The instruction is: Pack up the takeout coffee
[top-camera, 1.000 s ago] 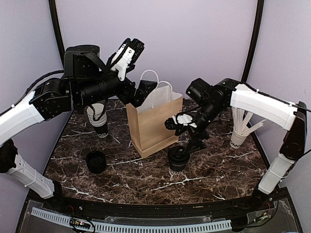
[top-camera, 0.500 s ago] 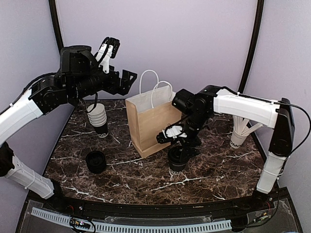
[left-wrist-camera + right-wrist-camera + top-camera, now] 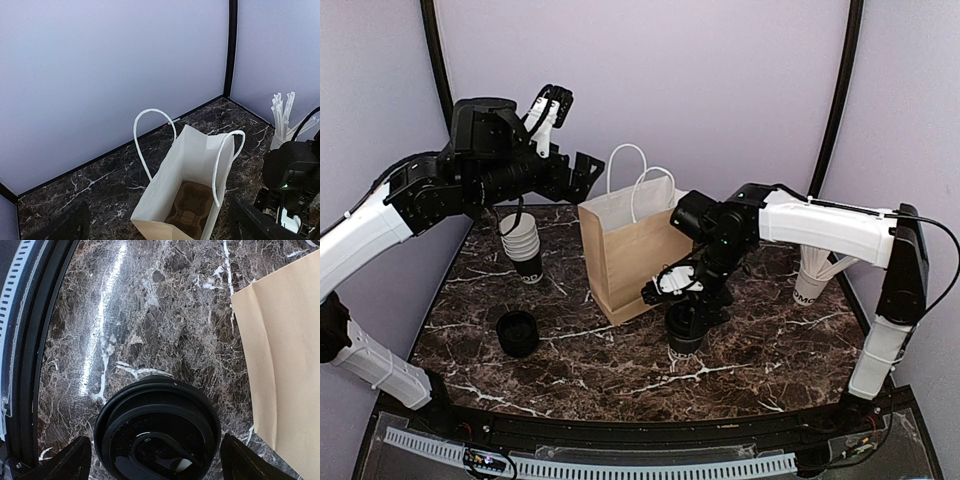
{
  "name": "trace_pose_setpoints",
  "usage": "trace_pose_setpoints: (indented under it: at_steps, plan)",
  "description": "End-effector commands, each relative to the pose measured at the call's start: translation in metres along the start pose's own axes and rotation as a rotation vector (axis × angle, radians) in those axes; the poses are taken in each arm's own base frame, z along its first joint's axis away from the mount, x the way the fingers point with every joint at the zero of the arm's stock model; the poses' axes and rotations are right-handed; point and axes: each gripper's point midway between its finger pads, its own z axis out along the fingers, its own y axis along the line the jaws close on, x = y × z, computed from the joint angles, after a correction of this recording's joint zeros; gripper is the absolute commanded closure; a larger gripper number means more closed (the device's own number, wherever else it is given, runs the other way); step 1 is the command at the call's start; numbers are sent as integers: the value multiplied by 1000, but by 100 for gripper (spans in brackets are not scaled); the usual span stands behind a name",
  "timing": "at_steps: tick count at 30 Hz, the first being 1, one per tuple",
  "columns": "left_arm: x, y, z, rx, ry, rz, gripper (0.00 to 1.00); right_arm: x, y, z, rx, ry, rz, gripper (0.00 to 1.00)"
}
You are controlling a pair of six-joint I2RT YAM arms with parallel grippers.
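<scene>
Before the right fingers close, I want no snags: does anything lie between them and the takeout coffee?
Nothing. The right wrist view shows the right fingers flanking the takeout coffee, only marble table in the gaps; the paper bag stands aside.

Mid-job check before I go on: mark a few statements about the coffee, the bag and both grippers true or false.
1. The takeout coffee is inside the brown paper bag. False: it stands on the table beside it.
2. The right gripper is open over the coffee's lid. True.
3. The bag stands upright, mouth open. True.
4. The left gripper grips the bag's handles. False: it is open, above the bag, clear of them.
</scene>
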Motion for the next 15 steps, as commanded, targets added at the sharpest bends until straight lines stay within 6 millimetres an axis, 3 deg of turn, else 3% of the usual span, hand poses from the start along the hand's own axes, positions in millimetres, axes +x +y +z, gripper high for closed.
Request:
trace_pose_setpoints:
  at_steps: [1,15]
  plan:
    - [-3,9,-1,-33,7,-15,1,-5,-3,-10,63,-1,-14,11]
    - [6,25,2,-68,46,-60,1,1,0,1,60,37,2,21]
